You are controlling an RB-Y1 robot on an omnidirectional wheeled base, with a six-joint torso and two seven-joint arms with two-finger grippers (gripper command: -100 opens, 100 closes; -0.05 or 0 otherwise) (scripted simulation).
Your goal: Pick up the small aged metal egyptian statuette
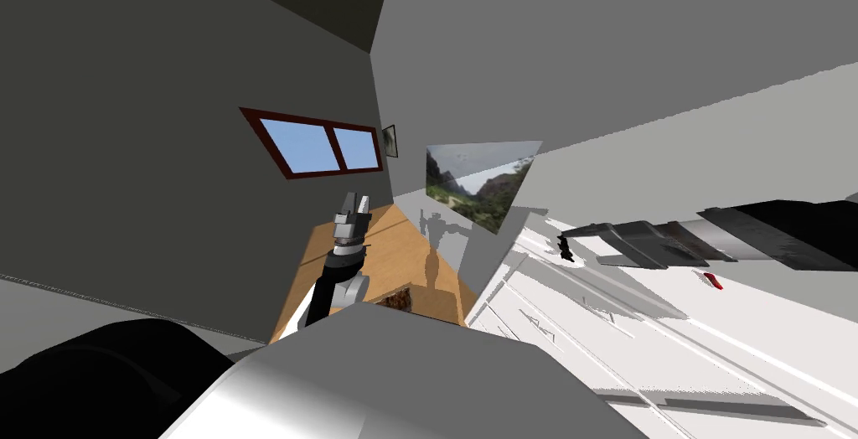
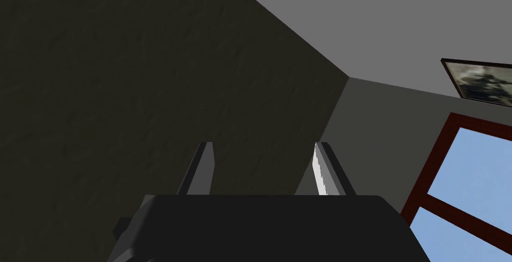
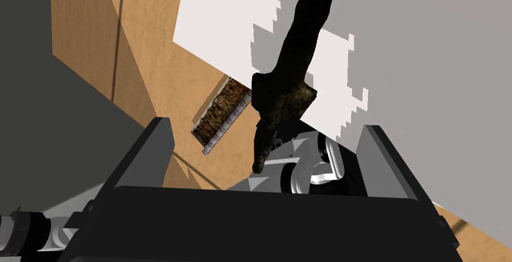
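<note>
Near the far corner of the white flat top [image 1: 737, 333], robot's right side: the right gripper [image 3: 266, 125] reaches in low over the surface, blades spread wide, nothing clamped. The small, slim, dark, mottled metal-looking statuette [image 3: 287, 64] sits in the gap between the two blades in the right wrist view, apart from both. In the head view it's a small dark shape at the blade tips, on the white top. Can't tell if it stands upright or leans, or how deep it is in the jaws.

Step, my read: pre-grasp, straddle roughly lined up, squeeze not yet done.

Next move needs:
- confirm depth; if only the tips flank it, ease forward a touch
- keep it centred, since it sits about midway between the blades
- close on the wider mid-section, not the thin end
- the shape is slim and irregular, so it's likely to twist or tip if one blade lands first; close slowly, then lift straight up

The left gripper [image 2: 262, 146] is raised ahead of the chest over the tan wooden floor [image 1: 394, 250], blades apart, empty. Idle, I'd say.

Count:
- statuette: one
- small red object [image 1: 712, 281]: one, on the white top under the right forearm, well apart from the statuette
- brown rough-textured rectangular patch [image 3: 222, 116] with a white numbered strip on one edge: one, on the wooden floor
- grippers: two, both unclenched
</note>
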